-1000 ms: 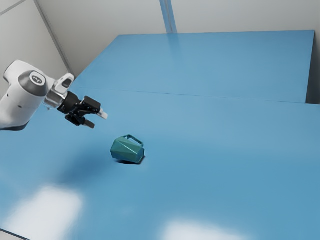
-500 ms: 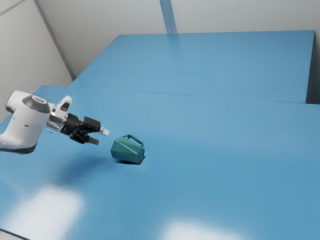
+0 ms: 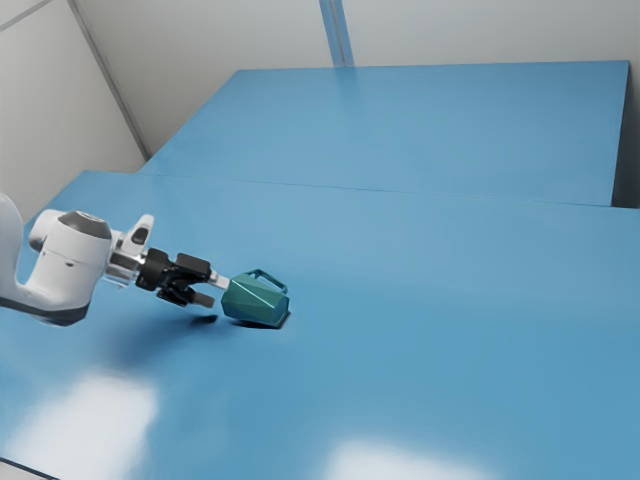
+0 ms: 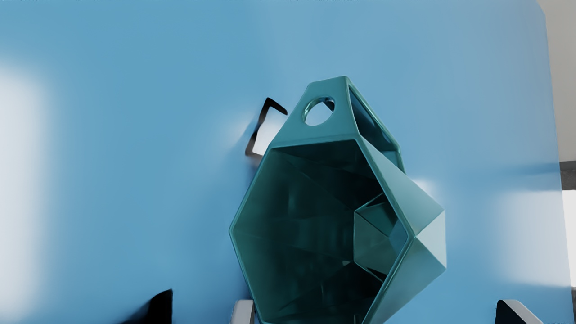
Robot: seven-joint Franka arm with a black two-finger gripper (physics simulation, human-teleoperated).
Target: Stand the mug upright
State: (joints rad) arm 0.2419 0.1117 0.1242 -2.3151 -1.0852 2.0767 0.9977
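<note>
Standing open, my black two-finger gripper (image 3: 212,291) has its fingers (image 4: 243,312) well apart, and it is low over the blue table (image 3: 450,330). One fingertip is very near the rim of the teal faceted mug (image 3: 255,301); if it touches, I cannot tell. The mug lies on its side upon the table, and its mouth (image 4: 315,234) is turned toward my gripper, so I see the dark inside down to the bottom. Its handle (image 4: 344,119) (it has one round hole, quite a nice detail) points up and away from the tabletop at a slant. Beside the handle, a thin dark shadow (image 4: 262,121) falls on the table. Farther out, behind the table, rises a pale wall (image 3: 480,30).
</note>
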